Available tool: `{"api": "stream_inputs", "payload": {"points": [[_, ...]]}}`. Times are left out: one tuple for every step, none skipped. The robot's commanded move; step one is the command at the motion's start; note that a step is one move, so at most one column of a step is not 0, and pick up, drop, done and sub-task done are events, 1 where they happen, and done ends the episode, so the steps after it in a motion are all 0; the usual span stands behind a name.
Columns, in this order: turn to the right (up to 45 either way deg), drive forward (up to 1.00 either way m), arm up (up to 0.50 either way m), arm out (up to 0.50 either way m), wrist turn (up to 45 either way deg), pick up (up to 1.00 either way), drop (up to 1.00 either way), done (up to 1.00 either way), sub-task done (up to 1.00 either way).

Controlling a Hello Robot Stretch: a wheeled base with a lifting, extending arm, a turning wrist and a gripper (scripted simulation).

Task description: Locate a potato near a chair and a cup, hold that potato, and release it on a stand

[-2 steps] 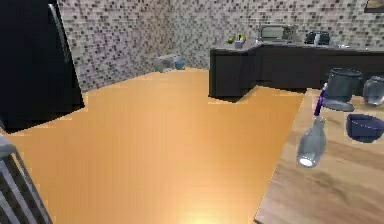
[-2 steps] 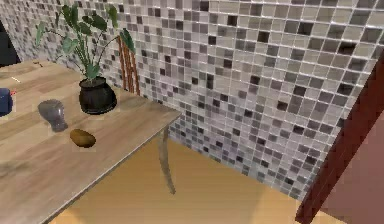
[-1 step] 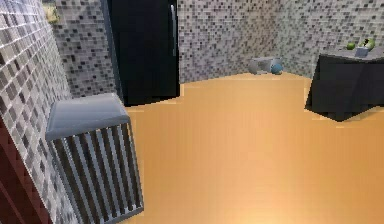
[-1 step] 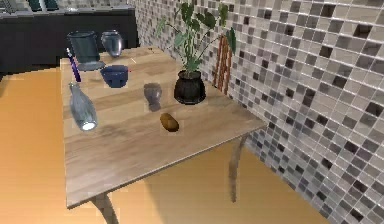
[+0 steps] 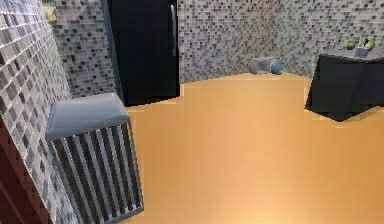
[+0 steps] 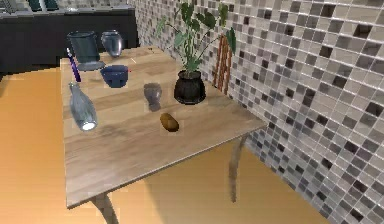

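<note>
- Lying on a plank-grained wooden table (image 6: 120, 160) in the arm side view is the potato (image 6: 170, 122), a small brown oval towards the near edge
- A greyish, glassy cup (image 6: 152, 95) stands just beside it, and a glossy round black pot (image 6: 190, 88) with a leafy green plant (image 6: 195, 35) stands near both
- A reddish-brown chair (image 6: 224, 62) with a slatted back stands behind the pot, against the wall (image 6: 310, 90) of small grey and white mosaic tiles
- Farther along the table are a blue bowl (image 6: 115, 75), a clear bottle (image 6: 82, 108), a grey metal pot (image 6: 84, 47) and a glass jar (image 6: 112, 43)
- The floor (image 5: 230, 160) is smooth orange
- The forward view has a tall black fridge (image 5: 145, 50), a grey ribbed bin (image 5: 95, 160) and a dark angular cabinet (image 5: 345, 85)
- The gripper's state cannot be told
</note>
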Motion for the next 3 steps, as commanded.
{"api": "stream_inputs", "payload": {"points": [[0.0, 0.00, 0.38, 0.00, 0.0, 0.00, 0.00, 0.00, 0.00], [0.0, 0.00, 0.00, 0.48, 0.0, 0.00, 0.00, 0.00, 0.00], [0.0, 0.00, 0.00, 0.00, 45.0, 0.00, 0.00, 0.00, 0.00]]}}
